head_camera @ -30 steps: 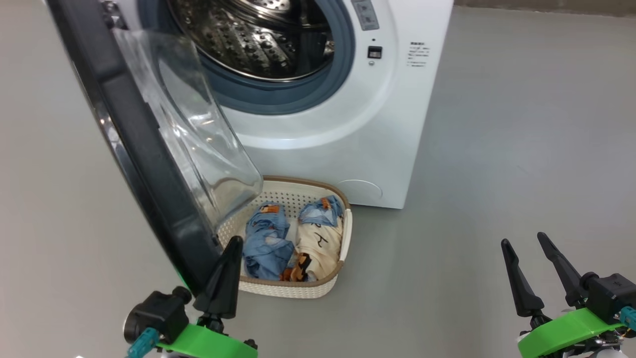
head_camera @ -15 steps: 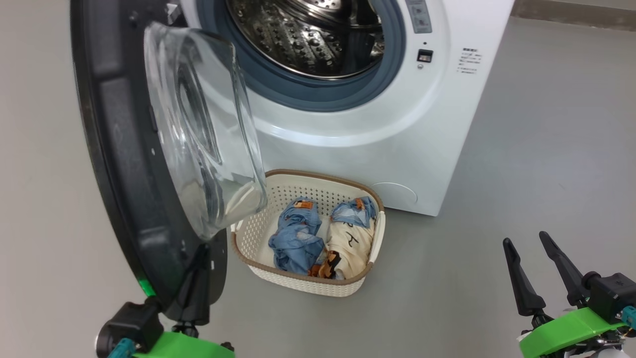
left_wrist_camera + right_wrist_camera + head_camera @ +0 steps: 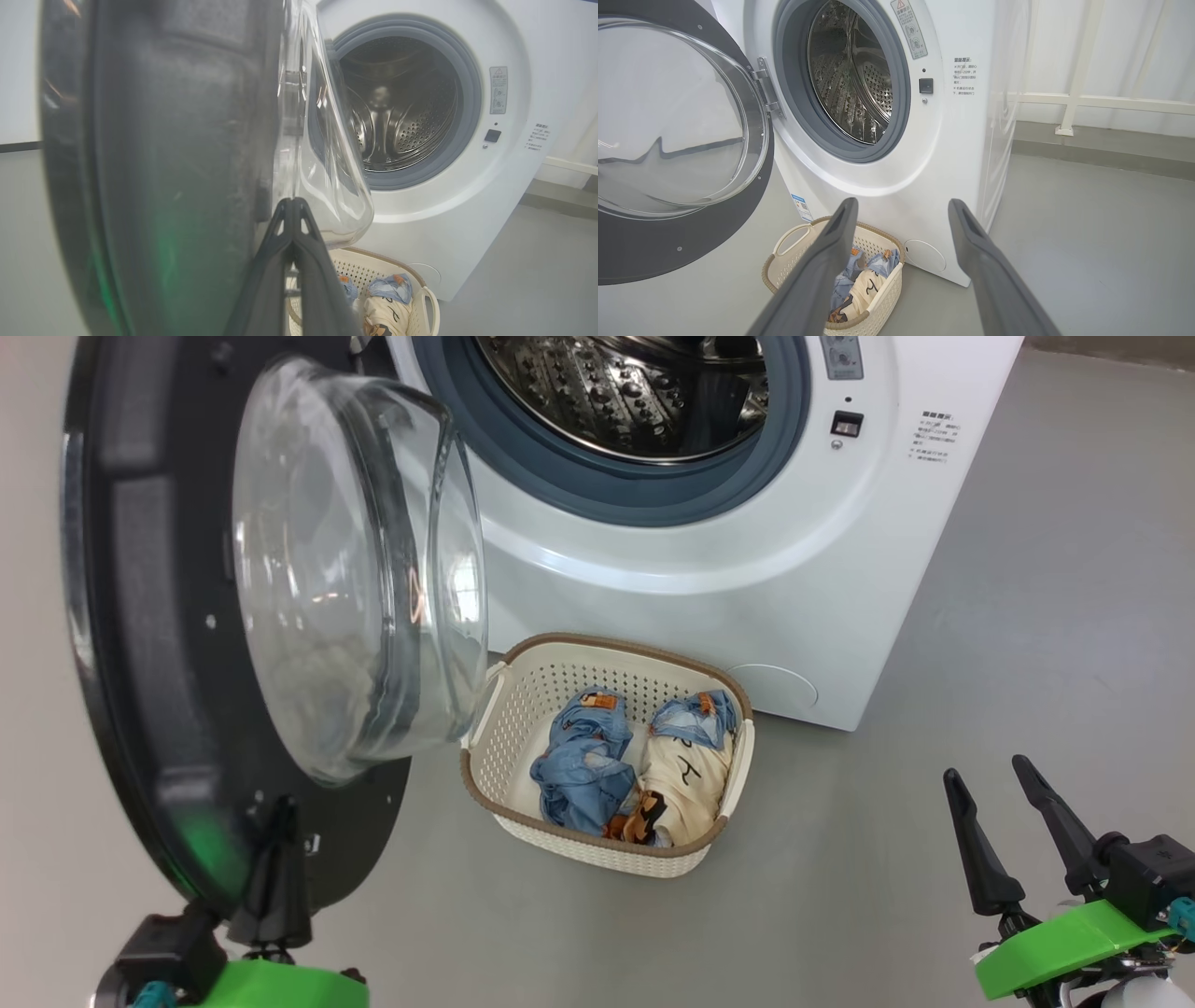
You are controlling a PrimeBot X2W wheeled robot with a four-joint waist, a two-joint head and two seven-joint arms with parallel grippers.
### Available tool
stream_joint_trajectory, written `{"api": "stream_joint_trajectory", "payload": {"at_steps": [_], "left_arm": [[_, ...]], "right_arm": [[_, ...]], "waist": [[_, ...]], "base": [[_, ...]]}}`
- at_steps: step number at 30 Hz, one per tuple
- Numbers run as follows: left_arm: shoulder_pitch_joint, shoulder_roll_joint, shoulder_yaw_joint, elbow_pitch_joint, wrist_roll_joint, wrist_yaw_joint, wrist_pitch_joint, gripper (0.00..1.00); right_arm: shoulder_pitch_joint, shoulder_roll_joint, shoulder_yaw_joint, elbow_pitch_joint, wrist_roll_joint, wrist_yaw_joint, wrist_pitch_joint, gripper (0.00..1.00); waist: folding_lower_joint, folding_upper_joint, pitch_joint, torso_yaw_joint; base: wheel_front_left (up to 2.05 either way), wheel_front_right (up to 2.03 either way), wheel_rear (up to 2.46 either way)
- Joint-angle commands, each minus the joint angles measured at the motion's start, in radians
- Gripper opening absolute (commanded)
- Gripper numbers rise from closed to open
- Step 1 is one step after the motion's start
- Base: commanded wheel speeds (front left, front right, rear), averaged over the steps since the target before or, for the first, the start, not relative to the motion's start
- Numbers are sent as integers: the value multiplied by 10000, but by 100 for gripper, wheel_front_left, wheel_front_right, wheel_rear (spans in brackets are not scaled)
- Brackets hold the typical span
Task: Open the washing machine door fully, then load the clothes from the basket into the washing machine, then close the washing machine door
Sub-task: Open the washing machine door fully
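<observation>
The washing machine (image 3: 747, 569) stands with its steel drum (image 3: 644, 392) exposed. The washing machine door (image 3: 140, 616) hangs wide open to the left, its glass bowl (image 3: 345, 569) facing me. My left gripper (image 3: 283, 803) is shut, with its tips against the inner face of the door's lower black rim; the left wrist view shows the closed left gripper (image 3: 292, 203) by the door (image 3: 177, 140). The basket (image 3: 607, 644) sits on the floor before the machine, holding the clothes: a denim bundle (image 3: 583, 765) and a cream one (image 3: 686, 775). My right gripper (image 3: 985, 770) is open and empty at the lower right.
Grey floor spreads wide to the right of the machine. In the right wrist view a white railing (image 3: 1069, 98) and a pale wall run behind, and the basket (image 3: 784, 261) lies below the drum opening.
The door has swung further open, from edge-on to showing its inner face, with my shut left gripper moving left along its lower rim. The head view has shifted. The right gripper has moved a little.
</observation>
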Motion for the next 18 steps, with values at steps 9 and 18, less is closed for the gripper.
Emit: {"api": "stream_joint_trajectory", "payload": {"at_steps": [9, 18], "left_arm": [[-573, 609, 1203, 124, 155, 319, -65, 0], [-1046, 1064, 1949, 658, 147, 427, -65, 0]], "right_arm": [[-236, -267, 214, -233, -142, 44, -124, 100], [-273, -356, 279, -251, -145, 44, -124, 100]], "waist": [[-1, 0, 110, 87], [-1, 0, 227, 132]], "base": [[0, 0, 0], [0, 0, 0]]}}
